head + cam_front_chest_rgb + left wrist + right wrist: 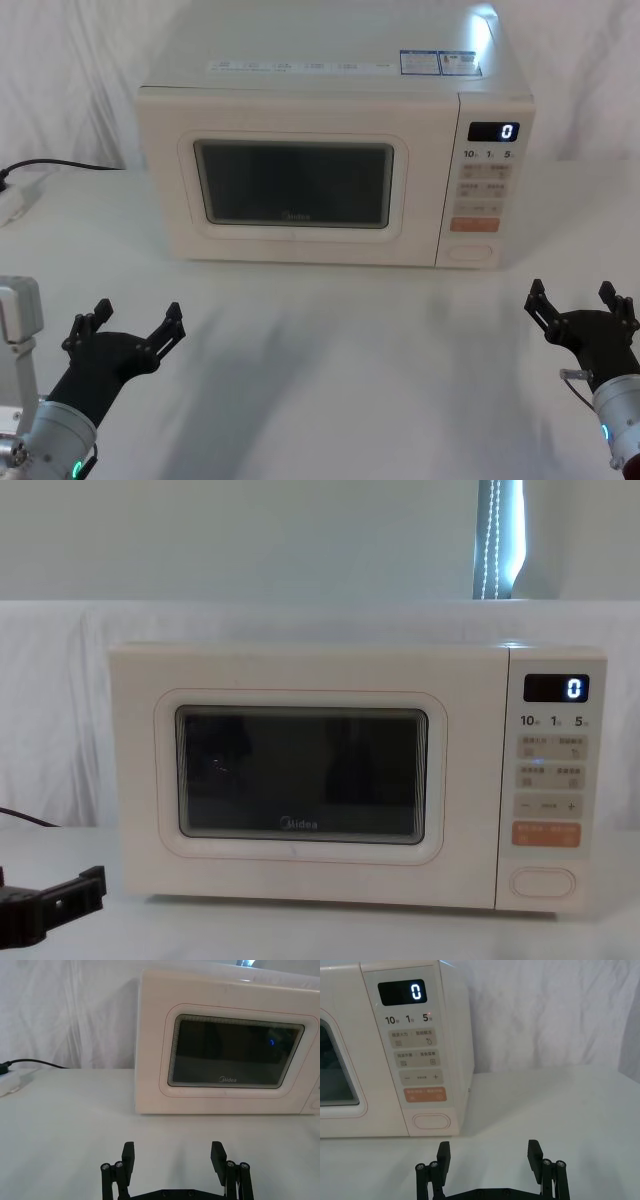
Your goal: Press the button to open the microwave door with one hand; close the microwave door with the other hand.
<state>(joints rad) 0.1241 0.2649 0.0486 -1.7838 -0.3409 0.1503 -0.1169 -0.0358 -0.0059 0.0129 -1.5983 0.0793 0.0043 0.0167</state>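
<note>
The cream microwave [330, 90] stands at the back of the white table. Its door [295, 185] with the dark glass window is shut, also seen as the door [235, 1050] and door [300, 775]. The wide cream pill-shaped button [471, 252] sits at the bottom of the control strip, below the orange key; it shows as the button [431, 1121] and button [543, 882]. My left gripper [125, 323] hovers open over the table's front left, well short of the door. At the front right my right gripper [583, 303] is open, in front of the control strip.
A black cable [60, 165] runs to a white power strip [15, 203] at the table's left edge. White cloth covers the table [350, 360] and hangs behind. The display [493, 131] reads 0.
</note>
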